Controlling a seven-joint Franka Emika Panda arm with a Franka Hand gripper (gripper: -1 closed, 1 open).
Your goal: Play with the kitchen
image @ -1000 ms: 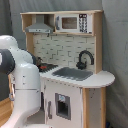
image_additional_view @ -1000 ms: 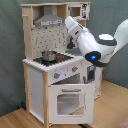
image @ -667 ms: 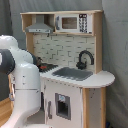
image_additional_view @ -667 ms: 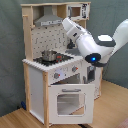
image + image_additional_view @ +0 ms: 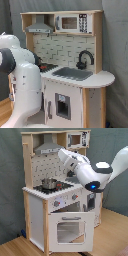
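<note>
The kitchen (image 5: pixel 75 75) (image 5: pixel 55 203) is a tall toy of light wood and white panels. It has a grey hood (image 5: pixel 40 26) (image 5: pixel 47 148), a black faucet (image 5: pixel 85 57) over the sink (image 5: pixel 72 73), and a windowed oven door (image 5: pixel 67 229). A small metal pot (image 5: pixel 48 182) sits on the black stovetop (image 5: pixel 62 186). In the second exterior view my white arm (image 5: pixel 85 170) reaches in from the right, and its gripper end (image 5: pixel 61 152) is high above the stovetop, just under the hood. In the first exterior view my arm (image 5: pixel 22 80) fills the left foreground and the gripper is out of frame.
A toy microwave (image 5: pixel 70 22) sits in the top shelf. Grey curtain (image 5: pixel 10 188) hangs behind the kitchen. The floor (image 5: pixel 112 233) is wooden.
In the second exterior view the arm's end has moved slightly toward the left. The pot has not moved.
</note>
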